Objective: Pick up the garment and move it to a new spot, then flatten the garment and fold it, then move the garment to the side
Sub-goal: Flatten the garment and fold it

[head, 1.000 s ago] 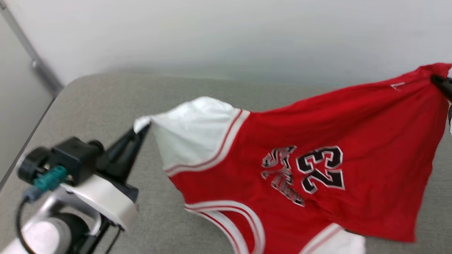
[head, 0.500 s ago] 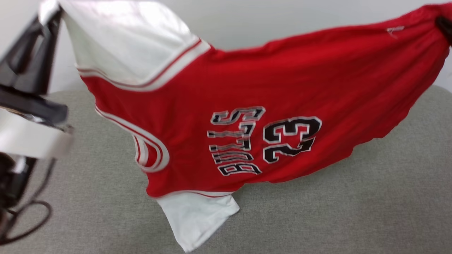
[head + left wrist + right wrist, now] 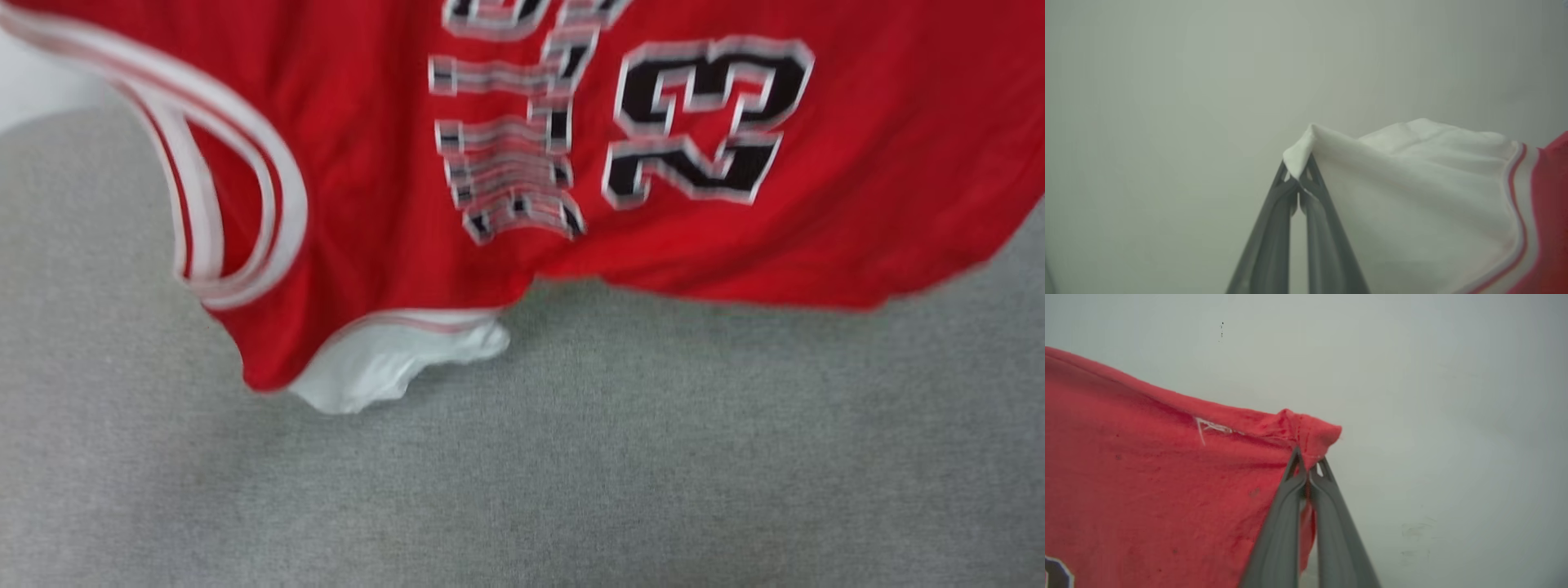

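Two pinches hold the shirt (image 3: pixel 367 204) stretched above the grey surface (image 3: pixel 571 457): left jaws clamped on a white sleeve tip (image 3: pixel 1298 161), right jaws clamped on a red hem corner (image 3: pixel 1310 433). It's light, floppy stuff, so corners look like the place to grab, though it could slip.

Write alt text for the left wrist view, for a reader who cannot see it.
The left pincer is shut on a white sleeve corner of the garment, before a pale wall. Striped trim and red cloth show at the right edge.
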`<state>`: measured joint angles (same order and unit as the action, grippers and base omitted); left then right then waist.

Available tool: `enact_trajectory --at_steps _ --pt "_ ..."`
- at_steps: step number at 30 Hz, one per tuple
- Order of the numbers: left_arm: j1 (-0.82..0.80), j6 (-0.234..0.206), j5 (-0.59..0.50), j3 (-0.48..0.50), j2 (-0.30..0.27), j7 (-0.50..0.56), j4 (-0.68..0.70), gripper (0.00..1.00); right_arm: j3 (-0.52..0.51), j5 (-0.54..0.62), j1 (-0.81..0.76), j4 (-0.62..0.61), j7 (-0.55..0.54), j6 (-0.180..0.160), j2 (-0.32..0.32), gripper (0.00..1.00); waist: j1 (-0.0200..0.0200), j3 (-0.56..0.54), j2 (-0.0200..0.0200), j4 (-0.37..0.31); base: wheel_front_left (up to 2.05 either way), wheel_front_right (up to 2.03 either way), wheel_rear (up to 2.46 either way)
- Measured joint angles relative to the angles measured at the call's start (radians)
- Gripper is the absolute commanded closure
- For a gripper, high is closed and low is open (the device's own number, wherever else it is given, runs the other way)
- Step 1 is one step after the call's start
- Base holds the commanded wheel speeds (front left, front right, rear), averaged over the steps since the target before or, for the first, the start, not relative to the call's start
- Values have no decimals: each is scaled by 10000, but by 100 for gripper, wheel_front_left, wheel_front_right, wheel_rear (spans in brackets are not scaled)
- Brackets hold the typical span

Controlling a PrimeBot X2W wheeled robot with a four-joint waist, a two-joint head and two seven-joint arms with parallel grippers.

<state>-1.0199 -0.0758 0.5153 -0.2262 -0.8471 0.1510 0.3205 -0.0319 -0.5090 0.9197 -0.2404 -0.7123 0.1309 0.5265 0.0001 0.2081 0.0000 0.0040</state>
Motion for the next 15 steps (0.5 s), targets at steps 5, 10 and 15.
enact_trajectory --at_steps 5,10,15 --pt "-2460 658 -188 -198 389 -403 -1452 100 100 686 1534 652 188 0 -61 100 1 1168 0 12 0 0 0" --pt "-4885 1266 -742 -690 792 -706 -3221 100 472 1394 3246 1728 865 2 -111 100 2 2390 0 7 0 0 0" --pt "-6861 1555 -1229 -1220 1450 -1198 -5191 100 1089 2132 4798 3160 1745 4 -10 100 3 3484 0 26 0 0 0"
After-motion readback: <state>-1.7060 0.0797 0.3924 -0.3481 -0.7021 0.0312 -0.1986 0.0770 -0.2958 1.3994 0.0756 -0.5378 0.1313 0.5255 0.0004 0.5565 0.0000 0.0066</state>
